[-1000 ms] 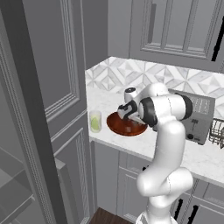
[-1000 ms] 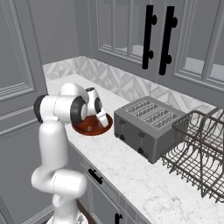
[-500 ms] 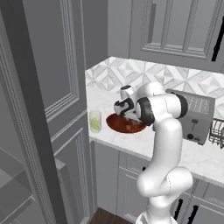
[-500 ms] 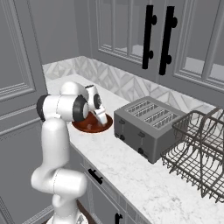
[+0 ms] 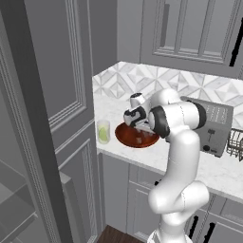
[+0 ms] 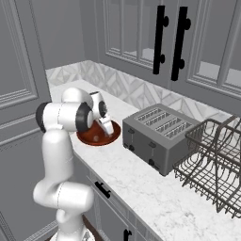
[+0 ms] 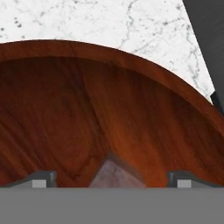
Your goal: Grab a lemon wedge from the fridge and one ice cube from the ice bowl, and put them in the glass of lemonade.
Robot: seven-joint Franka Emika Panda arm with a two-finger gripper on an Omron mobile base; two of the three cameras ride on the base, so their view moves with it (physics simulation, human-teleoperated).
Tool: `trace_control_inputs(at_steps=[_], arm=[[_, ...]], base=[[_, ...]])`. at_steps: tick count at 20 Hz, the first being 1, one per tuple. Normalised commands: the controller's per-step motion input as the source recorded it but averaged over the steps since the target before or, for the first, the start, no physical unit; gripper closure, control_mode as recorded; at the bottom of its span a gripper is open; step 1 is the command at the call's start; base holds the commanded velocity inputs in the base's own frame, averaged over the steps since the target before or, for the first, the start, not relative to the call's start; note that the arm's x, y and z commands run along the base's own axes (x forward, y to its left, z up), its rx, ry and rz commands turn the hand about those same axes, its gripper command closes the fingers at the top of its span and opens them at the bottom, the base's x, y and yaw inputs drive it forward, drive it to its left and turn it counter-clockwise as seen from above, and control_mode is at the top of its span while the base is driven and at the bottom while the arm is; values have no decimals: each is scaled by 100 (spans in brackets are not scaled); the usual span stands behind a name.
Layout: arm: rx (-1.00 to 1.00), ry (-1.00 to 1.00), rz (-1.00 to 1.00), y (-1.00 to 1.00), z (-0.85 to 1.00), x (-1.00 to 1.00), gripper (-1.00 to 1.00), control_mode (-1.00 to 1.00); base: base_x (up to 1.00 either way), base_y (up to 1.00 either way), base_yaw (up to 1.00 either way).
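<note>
Ice bowl (image 5: 136,137) sits on the marble counter (image 6: 141,183), with the glass of lemonade (image 5: 103,131) just beside it at 9 o'clock in the left base view. Since a second ago the gripper (image 7: 112,177) has risen slightly over the bowl. Its fingers (image 7: 43,178) stand wide apart, an ice cube (image 7: 117,174) between them, untouched.

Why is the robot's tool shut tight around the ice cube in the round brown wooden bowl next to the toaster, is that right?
Not quite. The tool is open, not shut: in the hand view its two dark fingertips stand wide apart on either side of the pale ice cube. The rest holds: the cube lies in the round reddish-brown wooden bowl, next to the grey metal toaster.
</note>
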Motion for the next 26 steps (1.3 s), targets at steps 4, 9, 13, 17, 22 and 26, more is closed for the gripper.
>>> trace_control_inputs(at_steps=[4, 9, 13, 17, 22, 26], arm=[[0, 0, 0, 0, 0, 0, -100, -100], [0, 0, 0, 0, -1, 2, 100, -100], [0, 0, 0, 0, -1, 2, 100, -100], [0, 0, 0, 0, 0, 0, 100, -100], [1, -6, 0, 1, 37, -5, 100, -100], [10, -20, 0, 16, 100, -27, 100, -100]], base=[[0, 0, 0], [0, 0, 0], [0, 0, 0], [0, 0, 0], [0, 0, 0], [0, 0, 0]])
